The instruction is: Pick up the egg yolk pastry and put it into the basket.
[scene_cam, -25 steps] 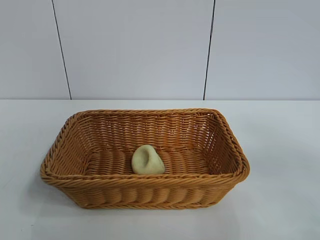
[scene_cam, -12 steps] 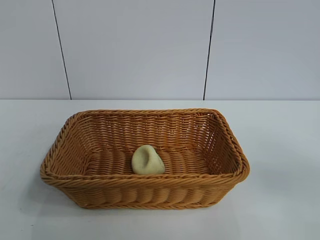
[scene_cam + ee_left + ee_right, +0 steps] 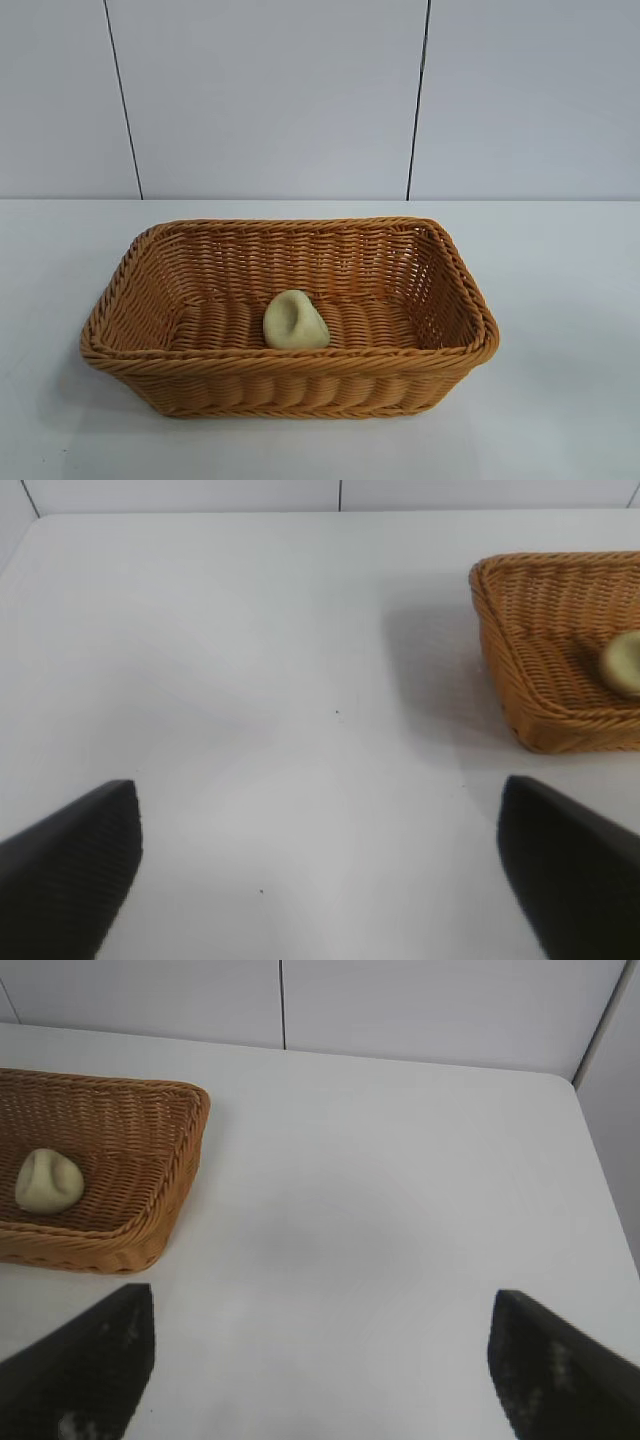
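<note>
Egg yolk pastry sits inside the basket, near its front rim | left gripper and right gripper both released, empty, clear of the basket | looks done, nothing left.

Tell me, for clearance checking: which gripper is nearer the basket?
Right, but only marginally. The right gripper sits open off the basket's right end; the left gripper sits open off its left end.
</note>
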Controlling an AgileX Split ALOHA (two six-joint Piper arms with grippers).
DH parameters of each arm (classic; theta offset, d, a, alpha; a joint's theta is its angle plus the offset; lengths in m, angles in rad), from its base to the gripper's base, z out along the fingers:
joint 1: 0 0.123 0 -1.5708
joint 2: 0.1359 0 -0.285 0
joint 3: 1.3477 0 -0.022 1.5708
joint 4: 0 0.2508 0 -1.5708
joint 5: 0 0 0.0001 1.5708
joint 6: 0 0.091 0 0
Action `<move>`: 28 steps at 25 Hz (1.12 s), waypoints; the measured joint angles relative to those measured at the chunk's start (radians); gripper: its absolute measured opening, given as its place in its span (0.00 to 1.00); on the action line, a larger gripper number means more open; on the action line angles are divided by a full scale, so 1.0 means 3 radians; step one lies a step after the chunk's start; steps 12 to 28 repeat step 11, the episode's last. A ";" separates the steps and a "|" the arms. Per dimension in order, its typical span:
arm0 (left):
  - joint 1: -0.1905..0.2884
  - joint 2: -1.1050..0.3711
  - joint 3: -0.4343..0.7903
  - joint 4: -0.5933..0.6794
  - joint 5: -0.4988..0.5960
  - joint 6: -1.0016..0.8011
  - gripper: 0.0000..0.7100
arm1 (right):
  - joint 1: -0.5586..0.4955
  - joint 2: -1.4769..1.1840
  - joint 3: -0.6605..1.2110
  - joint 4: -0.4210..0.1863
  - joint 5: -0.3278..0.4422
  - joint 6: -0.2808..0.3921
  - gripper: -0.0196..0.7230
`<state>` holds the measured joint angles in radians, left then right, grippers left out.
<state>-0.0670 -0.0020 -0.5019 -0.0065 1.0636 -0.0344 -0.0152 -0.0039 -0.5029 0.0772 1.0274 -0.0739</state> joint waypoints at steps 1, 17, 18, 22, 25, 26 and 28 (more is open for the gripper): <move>0.0000 0.0000 0.0000 0.0000 0.0000 0.0000 0.98 | 0.0000 0.0000 0.0000 -0.0019 0.0000 0.0014 0.89; 0.0000 0.0000 0.0000 0.0000 0.0000 0.0000 0.98 | 0.0000 0.0000 0.0000 -0.0059 0.0000 0.0047 0.89; 0.0000 0.0000 0.0000 0.0000 0.0000 0.0000 0.98 | 0.0000 0.0000 0.0000 -0.0059 0.0000 0.0047 0.89; 0.0000 0.0000 0.0000 0.0000 0.0000 0.0000 0.98 | 0.0000 0.0000 0.0000 -0.0059 0.0000 0.0047 0.89; 0.0000 0.0000 0.0000 0.0000 0.0000 0.0000 0.98 | 0.0000 0.0000 0.0000 -0.0059 0.0000 0.0047 0.89; 0.0000 0.0000 0.0000 0.0000 0.0000 0.0000 0.98 | 0.0000 0.0000 0.0000 -0.0059 0.0000 0.0047 0.89; 0.0000 0.0000 0.0000 0.0000 0.0000 0.0000 0.98 | 0.0000 0.0000 0.0000 -0.0059 0.0000 0.0047 0.89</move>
